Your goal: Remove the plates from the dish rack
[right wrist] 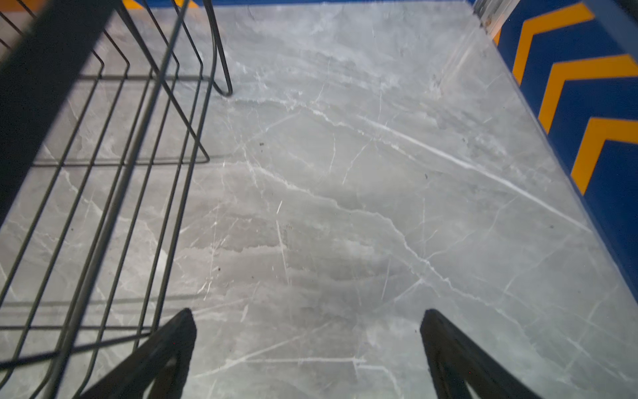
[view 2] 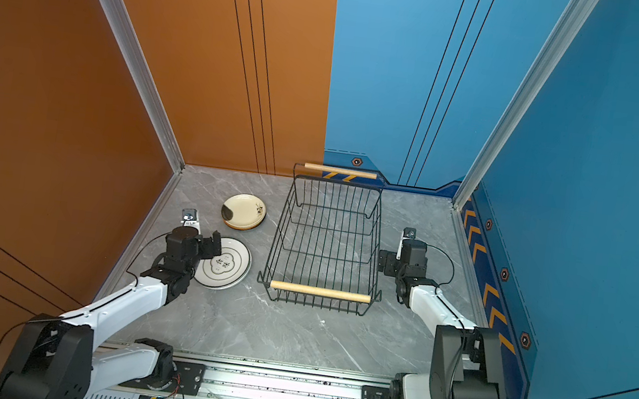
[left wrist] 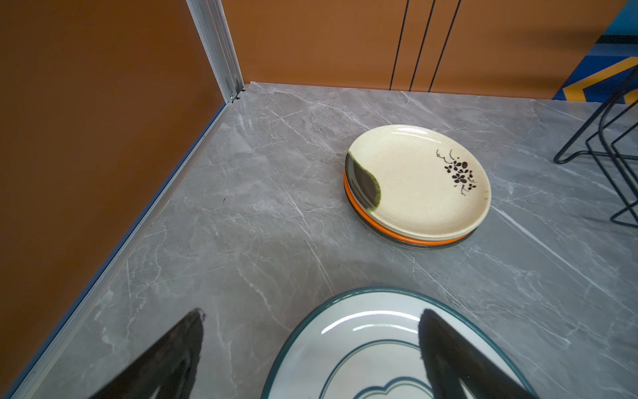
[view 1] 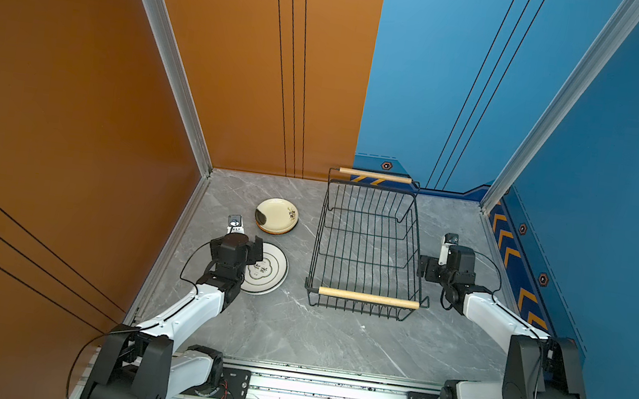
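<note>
The dish rack [view 1: 368,298] [view 2: 320,291], a black wire basket with wooden rod handles, stands at mid-table with no plates in it. Left of it, in both top views, lie the plates: a small stack topped by a cream plate [view 1: 276,215] [view 2: 243,210] [left wrist: 421,179] with an orange one [left wrist: 428,243] beneath, and nearer, a large white dark-rimmed plate [view 1: 268,271] [view 2: 227,268] [left wrist: 362,345]. My left gripper [view 1: 246,247] [view 2: 204,246] [left wrist: 312,311] hovers open over that white plate's edge, holding nothing. My right gripper [view 1: 426,269] [view 2: 387,262] [right wrist: 307,311] is open beside the rack's right wall [right wrist: 103,138].
Orange walls close the left and back left, blue walls with yellow chevrons [right wrist: 569,69] the right. The rack's corner wires [left wrist: 600,138] show near the cream stack. The grey marble table [view 1: 333,336] ends at a metal rail in front.
</note>
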Controlling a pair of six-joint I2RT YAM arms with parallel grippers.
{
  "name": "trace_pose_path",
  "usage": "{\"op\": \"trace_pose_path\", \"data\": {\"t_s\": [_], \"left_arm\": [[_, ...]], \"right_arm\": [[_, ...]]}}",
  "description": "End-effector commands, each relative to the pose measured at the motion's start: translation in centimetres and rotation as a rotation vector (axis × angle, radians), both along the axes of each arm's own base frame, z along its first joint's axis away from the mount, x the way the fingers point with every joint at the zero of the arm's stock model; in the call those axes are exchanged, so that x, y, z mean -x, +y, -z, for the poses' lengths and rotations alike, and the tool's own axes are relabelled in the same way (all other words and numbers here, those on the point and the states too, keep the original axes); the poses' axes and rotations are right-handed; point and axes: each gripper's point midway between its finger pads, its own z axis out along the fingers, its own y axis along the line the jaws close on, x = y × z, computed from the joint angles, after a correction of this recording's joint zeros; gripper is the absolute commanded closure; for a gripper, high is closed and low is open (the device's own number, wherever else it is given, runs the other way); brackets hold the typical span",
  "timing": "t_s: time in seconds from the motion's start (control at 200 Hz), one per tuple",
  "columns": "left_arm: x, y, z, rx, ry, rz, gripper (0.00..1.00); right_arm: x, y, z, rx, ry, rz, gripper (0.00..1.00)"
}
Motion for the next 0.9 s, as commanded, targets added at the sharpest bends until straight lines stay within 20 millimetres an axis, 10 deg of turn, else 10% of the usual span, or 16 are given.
{"op": "trace_pose_path", "data": {"t_s": [0.0,0.896], "left_arm": [[-0.6,0.6,-0.6,-0.048,-0.068,-0.003,0.02],[-3.4,1.5,3.1,-0.127,-0.098,-0.031,0.02]], "right_arm": [[-1.2,-0.5,-1.2,0.035,-0.075,0.016,0.00],[0.4,-1.7,1.1,-0.010,-0.354,0.025,0.00]]}}
